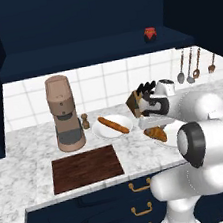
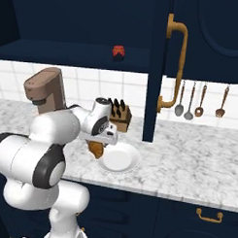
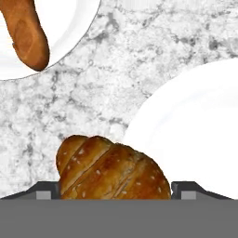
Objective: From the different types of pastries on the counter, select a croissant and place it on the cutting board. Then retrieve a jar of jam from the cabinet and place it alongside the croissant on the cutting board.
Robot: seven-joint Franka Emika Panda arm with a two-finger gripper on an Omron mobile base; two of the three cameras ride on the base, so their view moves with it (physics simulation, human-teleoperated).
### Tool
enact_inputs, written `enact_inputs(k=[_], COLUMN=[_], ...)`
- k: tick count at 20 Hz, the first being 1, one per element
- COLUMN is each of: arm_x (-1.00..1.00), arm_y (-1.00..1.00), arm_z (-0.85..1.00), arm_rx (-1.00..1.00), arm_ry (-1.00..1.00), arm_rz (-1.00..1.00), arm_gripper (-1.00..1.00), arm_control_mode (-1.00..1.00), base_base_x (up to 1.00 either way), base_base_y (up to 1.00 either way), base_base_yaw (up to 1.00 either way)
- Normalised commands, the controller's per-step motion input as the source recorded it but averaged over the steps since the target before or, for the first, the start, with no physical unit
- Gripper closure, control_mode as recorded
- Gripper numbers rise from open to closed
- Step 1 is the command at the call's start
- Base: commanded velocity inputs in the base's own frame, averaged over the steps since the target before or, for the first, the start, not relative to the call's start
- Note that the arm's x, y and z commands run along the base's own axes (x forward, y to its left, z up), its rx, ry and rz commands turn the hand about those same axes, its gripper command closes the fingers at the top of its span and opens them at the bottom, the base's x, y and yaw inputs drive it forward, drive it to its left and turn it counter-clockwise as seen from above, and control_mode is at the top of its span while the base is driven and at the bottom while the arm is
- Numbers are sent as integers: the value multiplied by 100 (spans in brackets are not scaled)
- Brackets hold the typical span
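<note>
The gripper [image 3: 116,188] is closed on the croissant [image 3: 109,169], which hangs above the counter at the bottom center of the hand view, off its white plate [image 3: 195,130]. The cutting board [image 1: 86,168] waits at lower left, so the pastry is held for carrying there.

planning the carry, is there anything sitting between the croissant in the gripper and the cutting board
Nothing visible blocks it. The gripper holds the croissant above the counter beside its white plate. The cutting board lies bare. The baguette on its plate and the coffee machine stand behind the board, off the path.
</note>
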Motion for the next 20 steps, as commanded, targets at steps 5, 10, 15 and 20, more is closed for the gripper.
enact_inputs(k=[5, 10, 15, 20], arm_x=[-10, -8, -17, -10], arm_y=[45, 50, 54, 69], arm_z=[25, 22, 4, 0], arm_rx=[-2, 0, 0, 0], arm_ry=[-2, 0, 0, 0], arm_rz=[-3, -3, -3, -2], arm_gripper=[100, 100, 100, 100], arm_control_mode=[-100, -100, -100, -100], base_base_x=[0, 0, 0, 0], base_base_y=[0, 0, 0, 0], base_base_yaw=[0, 0, 0, 0])
